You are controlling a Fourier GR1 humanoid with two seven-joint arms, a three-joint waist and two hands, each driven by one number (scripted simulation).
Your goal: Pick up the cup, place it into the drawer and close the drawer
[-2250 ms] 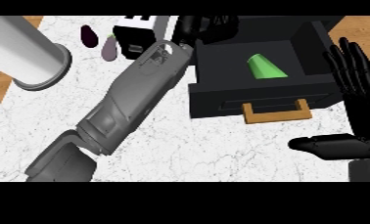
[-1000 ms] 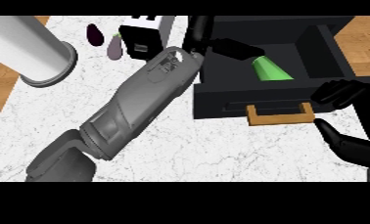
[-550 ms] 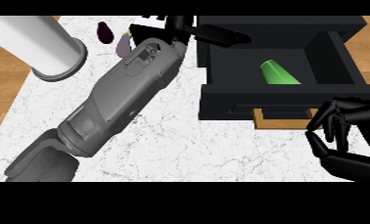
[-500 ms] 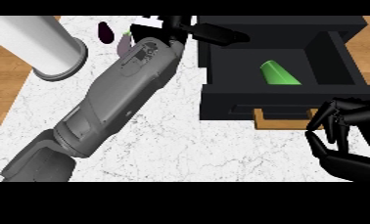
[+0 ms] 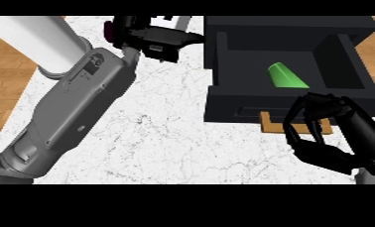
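Curling its fingers in front of the drawer's face, the right hand (image 5: pixel 326 132) sits at the lower right, right over the wooden handle (image 5: pixel 273 125), holding nothing; a second or two ago it stood open and upright at the right edge, so it has come down and in to the drawer front. That reads as the start of the closing push, since the placing step looks done. The left hand (image 5: pixel 157 38), at the end of its long grey forearm, has drawn back from the drawer's left wall toward the top of the table (image 5: pixel 168 137), and its fingers are spread and relaxed with nothing in them. The drawer (image 5: pixel 219 80) is pulled fully open, a black box with high walls. Inside it the green cup (image 5: pixel 287 76) lies tilted on the floor, near the middle, clear of both hands. Beyond the left hand, a white cylinder (image 5: pixel 40 42) stands at the upper left, and a small purple object (image 5: pixel 110 31) peeks out beside the hand.
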